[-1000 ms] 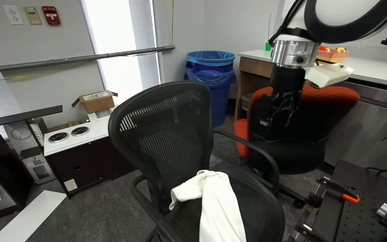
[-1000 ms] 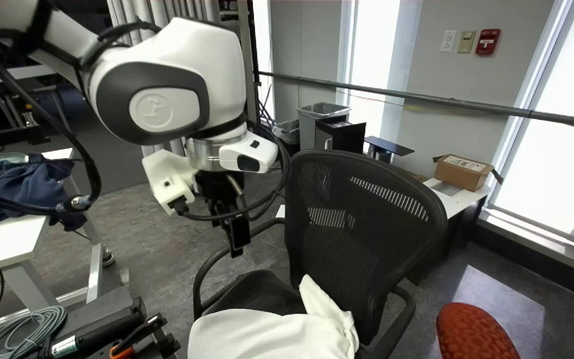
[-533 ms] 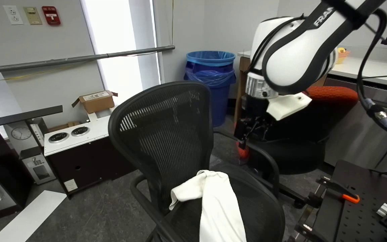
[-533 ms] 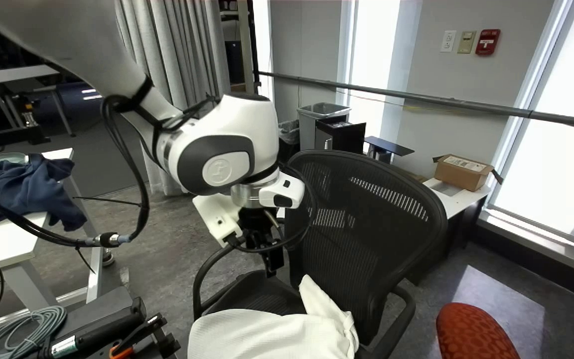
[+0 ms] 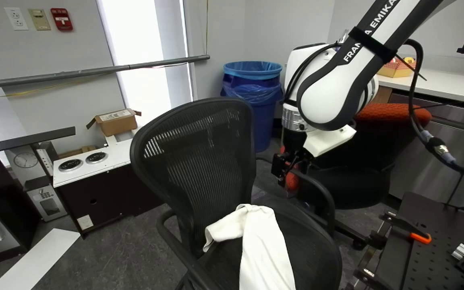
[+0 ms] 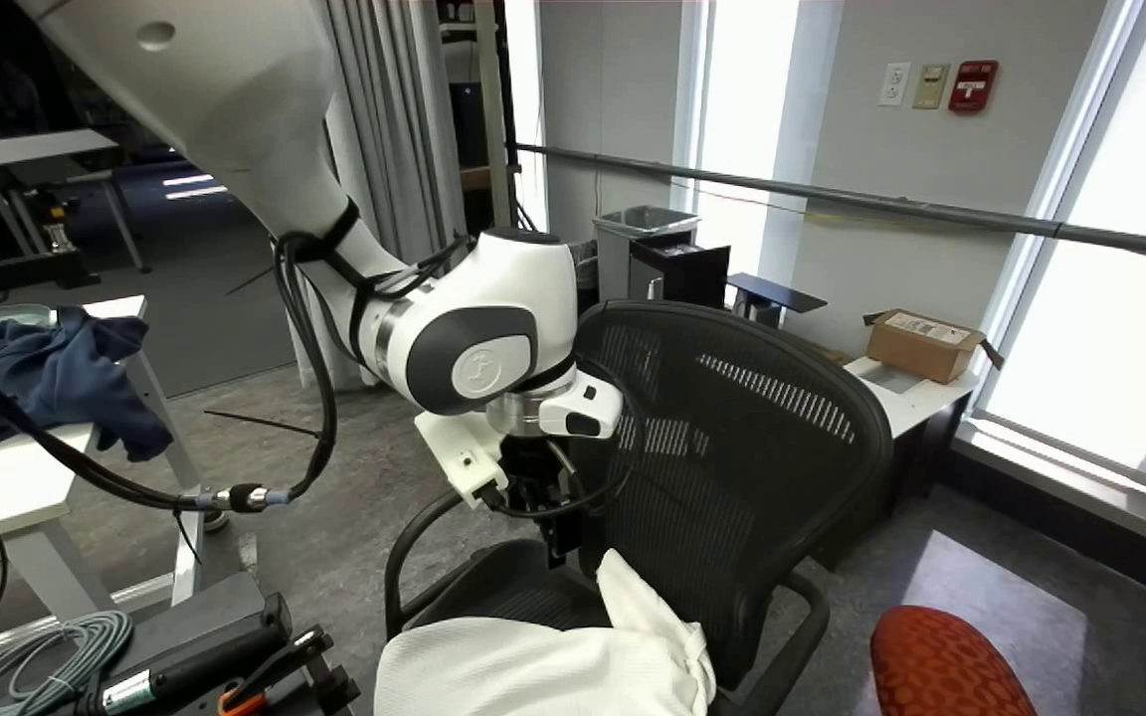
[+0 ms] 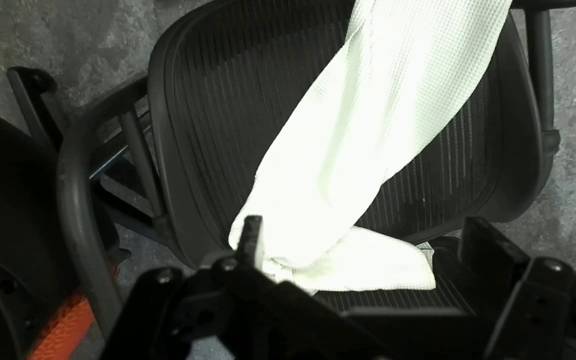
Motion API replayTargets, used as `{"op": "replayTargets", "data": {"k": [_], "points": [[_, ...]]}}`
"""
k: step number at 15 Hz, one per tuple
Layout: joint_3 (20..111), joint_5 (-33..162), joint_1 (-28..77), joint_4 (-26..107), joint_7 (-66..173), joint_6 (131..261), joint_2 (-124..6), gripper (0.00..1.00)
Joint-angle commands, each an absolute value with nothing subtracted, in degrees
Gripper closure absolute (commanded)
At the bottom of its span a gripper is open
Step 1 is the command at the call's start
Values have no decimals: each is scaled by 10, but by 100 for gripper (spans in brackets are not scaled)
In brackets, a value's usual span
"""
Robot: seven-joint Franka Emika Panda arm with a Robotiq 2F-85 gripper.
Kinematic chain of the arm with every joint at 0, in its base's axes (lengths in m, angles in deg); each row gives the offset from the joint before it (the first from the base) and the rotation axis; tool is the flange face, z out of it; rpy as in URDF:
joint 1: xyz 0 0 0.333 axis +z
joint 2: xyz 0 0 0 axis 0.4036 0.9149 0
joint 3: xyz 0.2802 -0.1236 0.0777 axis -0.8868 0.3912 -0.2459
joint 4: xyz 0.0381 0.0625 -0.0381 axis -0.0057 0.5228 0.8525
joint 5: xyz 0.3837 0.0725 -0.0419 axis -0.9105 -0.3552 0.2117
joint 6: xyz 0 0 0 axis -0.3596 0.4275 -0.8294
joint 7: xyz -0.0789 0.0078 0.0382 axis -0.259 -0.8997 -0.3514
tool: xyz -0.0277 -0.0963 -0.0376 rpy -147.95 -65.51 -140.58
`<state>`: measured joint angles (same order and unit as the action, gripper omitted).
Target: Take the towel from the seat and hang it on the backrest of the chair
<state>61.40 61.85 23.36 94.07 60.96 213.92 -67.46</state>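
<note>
The white towel (image 5: 265,249) lies bunched on the black seat (image 5: 308,245) of the chair, one folded end near the foot of the backrest (image 5: 195,161). It also shows in an exterior view (image 6: 543,668) and in the wrist view (image 7: 338,150). The backrest (image 6: 722,467) stands bare. My gripper (image 7: 368,245) is open, its fingers wide apart with nothing held. It hangs above the chair; in the wrist view the towel's folded end appears between the fingers, apart from them. In the exterior views the gripper (image 5: 283,171) is near an armrest and in front of the backrest (image 6: 561,537).
An armrest (image 5: 316,185) of the black chair is close to the gripper. The orange-red chair (image 5: 393,112) stands behind the arm. A black perforated table (image 5: 437,241) with a clamp is beside the seat. A blue bin (image 5: 256,104) stands behind the chair.
My arm has swung in toward the black chair and lowered, so the gripper is now in front of the backrest and lower. The towel and chair have not moved.
</note>
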Motion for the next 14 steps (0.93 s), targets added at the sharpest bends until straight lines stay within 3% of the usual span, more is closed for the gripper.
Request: {"op": "replayTargets", "data": {"k": [1,7,14], "points": [[620,616,240,940,608,2138,-676,0],[623,629,243,933,623,2167,-656,0],[653,641,273,857,639,2293,-525,0]]}}
